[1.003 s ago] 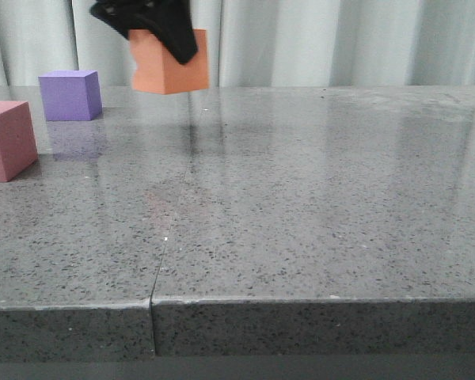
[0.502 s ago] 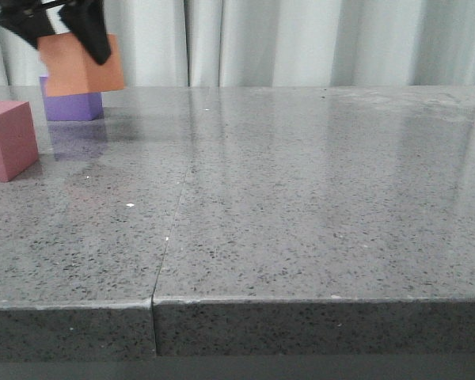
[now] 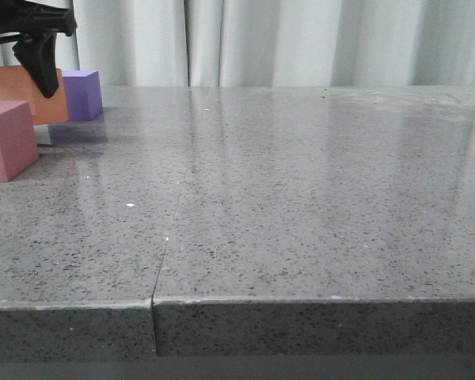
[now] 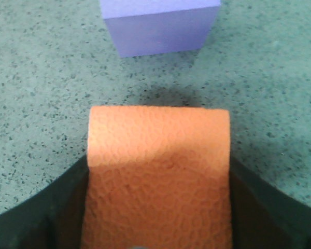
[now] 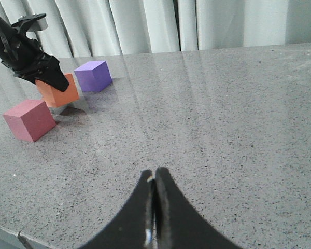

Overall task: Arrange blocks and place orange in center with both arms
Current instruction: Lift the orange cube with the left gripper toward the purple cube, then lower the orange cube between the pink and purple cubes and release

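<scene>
In the front view, the left gripper (image 3: 32, 59) has carried the orange cube (image 3: 20, 93) leftward and down, between the pink-red cube (image 3: 8, 138) and purple cube (image 3: 83, 93). The left wrist view shows it clamped, just off the table (image 4: 36, 78). In the right wrist view, the right gripper (image 5: 154, 207) hangs closed and empty, well apart; release seems next.

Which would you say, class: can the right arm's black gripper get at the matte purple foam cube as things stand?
Probably yes. The right gripper hangs shut over bare grey stone table, and nothing stands between it and the purple foam cube. The left gripper, clamping the orange foam cube, crowds the purple cube's near side.
</scene>
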Action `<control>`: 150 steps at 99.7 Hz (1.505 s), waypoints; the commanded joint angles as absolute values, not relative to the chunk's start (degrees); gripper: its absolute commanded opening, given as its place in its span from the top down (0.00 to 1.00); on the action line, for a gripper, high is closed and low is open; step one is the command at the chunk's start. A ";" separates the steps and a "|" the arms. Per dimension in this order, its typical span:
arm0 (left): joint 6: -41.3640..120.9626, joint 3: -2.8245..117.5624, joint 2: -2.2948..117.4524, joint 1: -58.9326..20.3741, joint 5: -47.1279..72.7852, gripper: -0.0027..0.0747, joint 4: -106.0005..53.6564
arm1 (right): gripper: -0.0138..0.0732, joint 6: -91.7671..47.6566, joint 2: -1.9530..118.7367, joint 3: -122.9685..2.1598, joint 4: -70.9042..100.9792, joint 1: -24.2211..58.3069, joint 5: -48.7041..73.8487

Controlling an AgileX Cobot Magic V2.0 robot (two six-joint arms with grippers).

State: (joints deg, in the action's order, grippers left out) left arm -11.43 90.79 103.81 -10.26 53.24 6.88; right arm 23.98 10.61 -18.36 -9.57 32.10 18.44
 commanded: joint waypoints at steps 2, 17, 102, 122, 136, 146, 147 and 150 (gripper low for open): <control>-15.06 91.10 100.43 -10.08 48.34 0.59 8.73 | 0.92 23.37 11.00 -19.90 -10.58 31.97 13.89; -15.57 90.32 100.54 -10.08 46.18 0.59 8.73 | 0.92 23.37 11.00 -19.90 -10.58 31.97 13.89; -15.57 90.32 103.08 -10.08 45.78 0.12 7.40 | 0.92 23.37 11.00 -19.90 -10.58 31.97 13.89; -15.57 90.32 102.46 -10.08 45.91 0.12 7.40 | 0.92 23.37 11.00 -19.90 -10.58 31.97 13.89; -15.57 90.32 100.88 -10.08 45.70 0.12 7.40 | 0.92 23.37 11.00 -19.90 -10.58 31.97 13.89; -15.57 90.32 99.25 -10.08 45.70 0.13 7.40 | 0.92 23.37 11.00 -19.90 -10.58 31.97 13.89; -15.57 90.32 99.02 -10.08 45.70 0.13 7.40 | 0.92 23.37 11.00 -19.90 -10.58 31.97 13.89; -15.57 90.32 98.43 -10.08 45.70 0.13 7.40 | 0.92 23.37 11.00 -19.90 -10.58 31.97 13.89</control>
